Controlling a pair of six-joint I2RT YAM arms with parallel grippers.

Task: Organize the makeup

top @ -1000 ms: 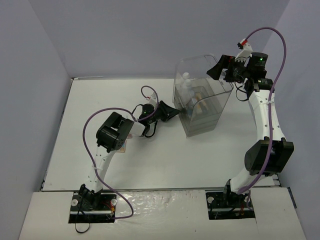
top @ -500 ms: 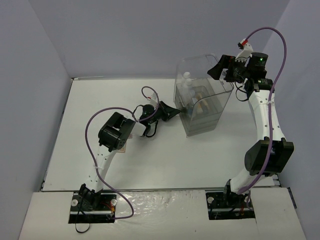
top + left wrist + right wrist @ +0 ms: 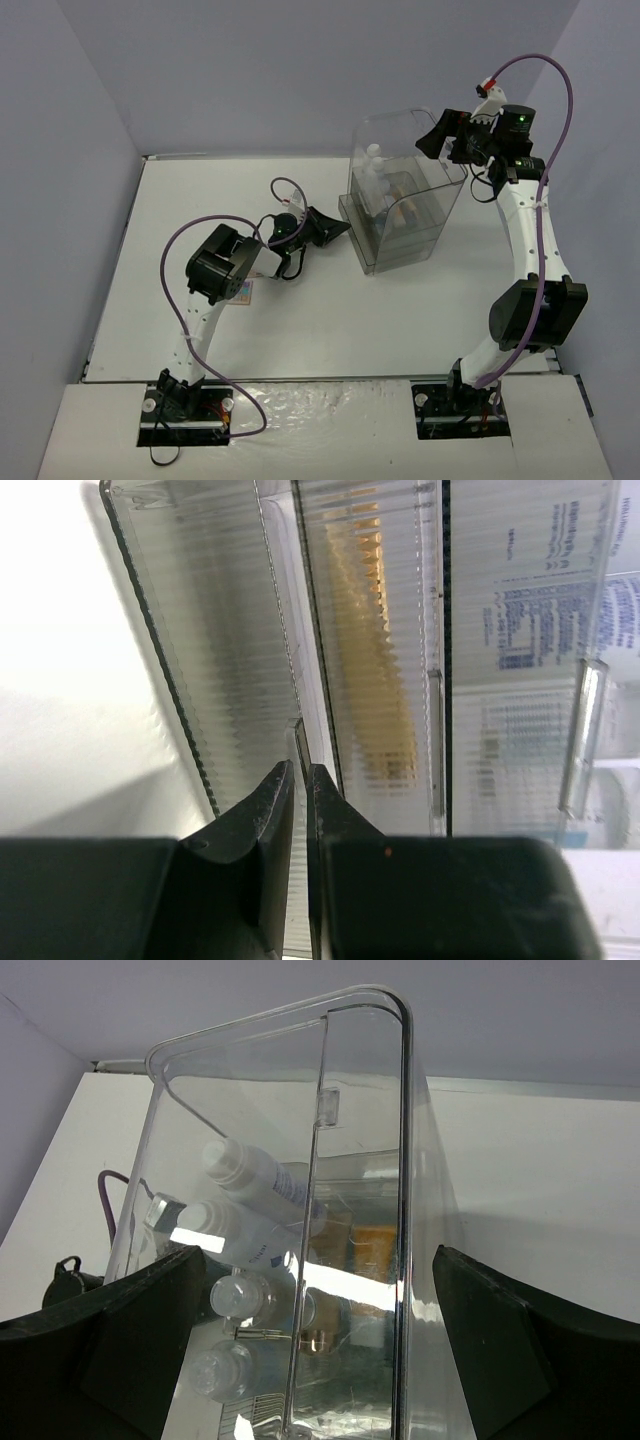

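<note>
My left gripper [image 3: 335, 227] is shut on the thin handle tab [image 3: 299, 742] of a ribbed drawer [image 3: 230, 640] low in the clear plastic case [image 3: 405, 205]. That drawer stands partly out to the left. An orange flat case [image 3: 375, 660] shows through the drawer beside it. White bottles [image 3: 250, 1175] stand in the case's top compartment, also seen as white bottles [image 3: 375, 160] from above. My right gripper [image 3: 320, 1340] hangs open over the case's top back rim [image 3: 405, 1110], one finger on each side. A multicolour palette [image 3: 245, 292] peeks out under my left arm.
The case stands at the back right of the white table [image 3: 200, 200]. Grey walls close in the left, back and right sides. A purple cable [image 3: 180, 250] loops off the left arm.
My left gripper has closed on the drawer handle and drawn back to the left, sliding the drawer partly out. The right arm has hardly moved.
</note>
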